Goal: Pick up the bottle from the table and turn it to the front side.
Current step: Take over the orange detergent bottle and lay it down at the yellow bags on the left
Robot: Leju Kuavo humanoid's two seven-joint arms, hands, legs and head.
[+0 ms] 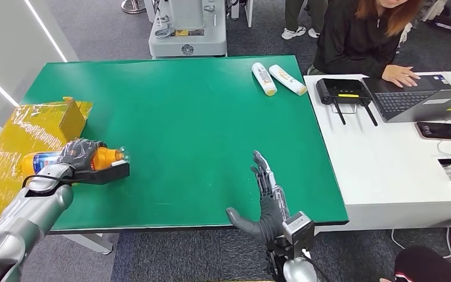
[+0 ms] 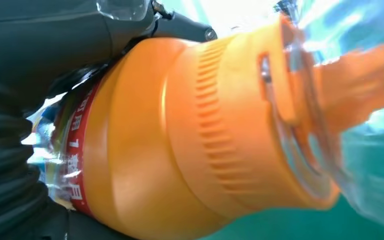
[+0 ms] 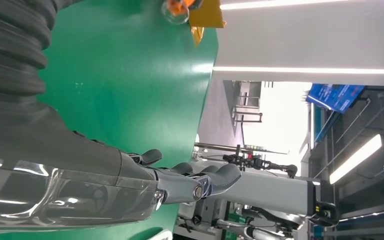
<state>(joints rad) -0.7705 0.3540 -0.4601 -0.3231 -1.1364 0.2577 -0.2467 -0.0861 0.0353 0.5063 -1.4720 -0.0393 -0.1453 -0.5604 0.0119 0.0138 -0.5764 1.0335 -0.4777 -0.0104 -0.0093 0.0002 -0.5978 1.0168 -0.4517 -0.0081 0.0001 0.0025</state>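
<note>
Right hand (image 1: 268,202) near green table (image 1: 182,117)

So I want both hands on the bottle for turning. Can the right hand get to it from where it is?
Probably yes. The right hand is open over bare green table, with nothing lying between it and the orange bottle the left hand grips. It is a long way across, so reach is uncertain.
</note>
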